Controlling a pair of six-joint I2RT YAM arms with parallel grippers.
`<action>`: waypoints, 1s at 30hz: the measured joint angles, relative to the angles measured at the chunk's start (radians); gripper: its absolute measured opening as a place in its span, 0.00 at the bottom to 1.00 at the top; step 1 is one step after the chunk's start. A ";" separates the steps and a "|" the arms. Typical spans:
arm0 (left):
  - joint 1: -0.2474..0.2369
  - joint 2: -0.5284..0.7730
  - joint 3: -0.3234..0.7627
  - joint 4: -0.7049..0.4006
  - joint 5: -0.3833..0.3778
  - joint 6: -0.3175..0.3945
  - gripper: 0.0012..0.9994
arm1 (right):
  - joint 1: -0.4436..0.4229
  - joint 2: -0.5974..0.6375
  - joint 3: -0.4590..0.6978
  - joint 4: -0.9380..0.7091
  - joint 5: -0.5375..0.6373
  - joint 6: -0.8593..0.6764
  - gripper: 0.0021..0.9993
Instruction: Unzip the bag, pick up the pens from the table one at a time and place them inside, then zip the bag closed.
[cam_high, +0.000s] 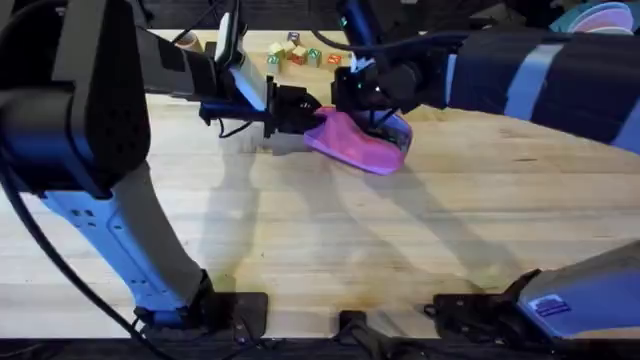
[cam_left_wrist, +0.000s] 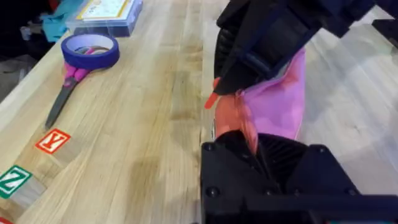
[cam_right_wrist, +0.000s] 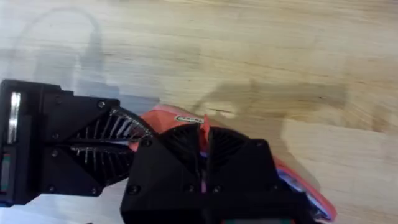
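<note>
**Left arm loomed large under the overhead camera; both tools met at the pouch.**
The left tool (cam_high: 296, 108) was clamped on one end of the soft bright-pink zippered pouch (cam_high: 358, 142), lying far back on the light wooden plank bench (cam_high: 330, 240). The right tool (cam_high: 362, 92) looked pinched at the zip line, seemingly on the slider. For a clean zip stroke, I judged the left should hold taut while the right pulled straight along the teeth.
</note>
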 joint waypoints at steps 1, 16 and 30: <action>0.000 0.000 0.000 0.001 0.000 0.000 0.04 | -0.006 0.000 0.000 -0.001 0.000 0.000 0.03; -0.014 0.000 0.002 0.000 0.033 0.000 0.04 | -0.059 -0.042 0.000 -0.088 -0.029 0.001 0.03; 0.003 0.000 0.001 -0.012 0.014 0.000 0.04 | -0.266 -0.079 0.004 -0.319 0.125 0.023 0.03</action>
